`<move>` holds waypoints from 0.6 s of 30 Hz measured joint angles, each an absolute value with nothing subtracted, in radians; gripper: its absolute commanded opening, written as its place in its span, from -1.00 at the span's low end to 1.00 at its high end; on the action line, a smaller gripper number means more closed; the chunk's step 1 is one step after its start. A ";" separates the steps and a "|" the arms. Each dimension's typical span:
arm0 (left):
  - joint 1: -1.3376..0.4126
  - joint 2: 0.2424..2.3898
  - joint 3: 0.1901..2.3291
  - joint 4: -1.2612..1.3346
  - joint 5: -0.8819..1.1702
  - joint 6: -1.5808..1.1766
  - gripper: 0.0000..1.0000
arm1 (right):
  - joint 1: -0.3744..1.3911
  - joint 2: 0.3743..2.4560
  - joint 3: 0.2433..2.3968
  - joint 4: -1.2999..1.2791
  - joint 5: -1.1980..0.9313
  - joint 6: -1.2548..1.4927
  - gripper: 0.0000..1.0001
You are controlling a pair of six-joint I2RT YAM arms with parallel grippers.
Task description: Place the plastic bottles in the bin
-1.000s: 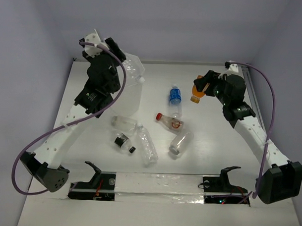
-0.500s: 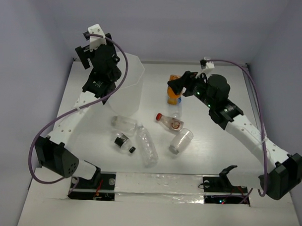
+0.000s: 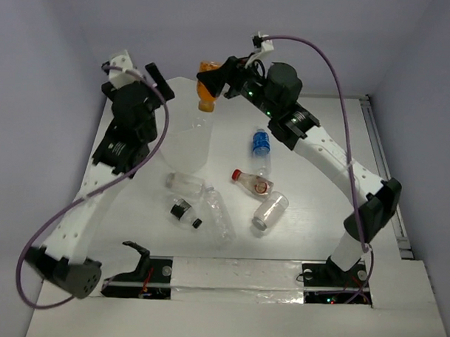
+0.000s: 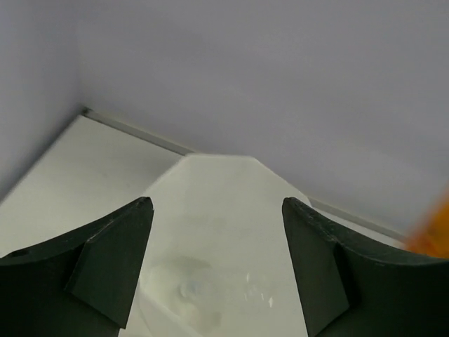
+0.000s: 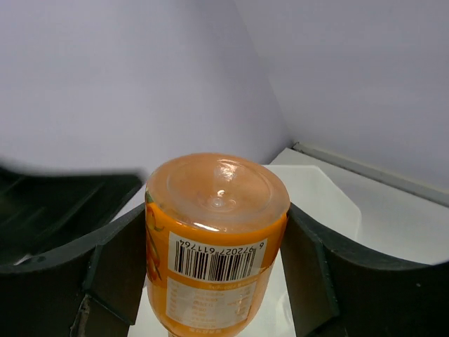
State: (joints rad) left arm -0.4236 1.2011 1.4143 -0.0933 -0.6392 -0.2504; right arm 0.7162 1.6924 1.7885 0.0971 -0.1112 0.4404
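Note:
The bin (image 3: 187, 137) stands at the back left, translucent white with a many-sided rim (image 4: 224, 165). One clear bottle (image 4: 186, 289) lies at its bottom. My right gripper (image 3: 207, 84) is shut on an orange bottle (image 3: 208, 90), held base up over the bin's right rim; the right wrist view shows the orange bottle (image 5: 217, 239) squeezed between both fingers (image 5: 116, 263). My left gripper (image 3: 145, 73) hangs open and empty just left of the bin, its fingers (image 4: 112, 260) framing the bin's mouth. Several more bottles lie on the table.
On the table lie a blue-labelled bottle (image 3: 261, 146), a red-capped bottle (image 3: 252, 182), clear bottles (image 3: 270, 211) (image 3: 185, 183) (image 3: 218, 217) and a small black-capped bottle (image 3: 197, 223). Walls close the back and sides.
My right arm carried the orange bottle from the back right leftward and up over the bin. My left gripper opened, let its clear bottle into the bin and drew back left.

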 measured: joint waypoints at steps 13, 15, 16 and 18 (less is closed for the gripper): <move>-0.418 0.611 0.839 -0.414 -0.173 -0.670 0.32 | 0.757 2.069 2.099 0.000 -0.098 0.408 0.93; -0.418 0.593 0.784 -0.463 -0.100 -0.704 0.42 | 0.764 2.075 2.105 -0.014 -0.094 0.399 0.99; -0.418 0.590 0.761 -0.488 -0.062 -0.721 0.46 | 0.767 2.075 2.109 -0.018 -0.093 0.393 1.00; -0.418 0.583 0.725 -0.527 -0.003 -0.748 0.56 | 0.768 2.072 2.118 -0.018 -0.093 0.387 0.99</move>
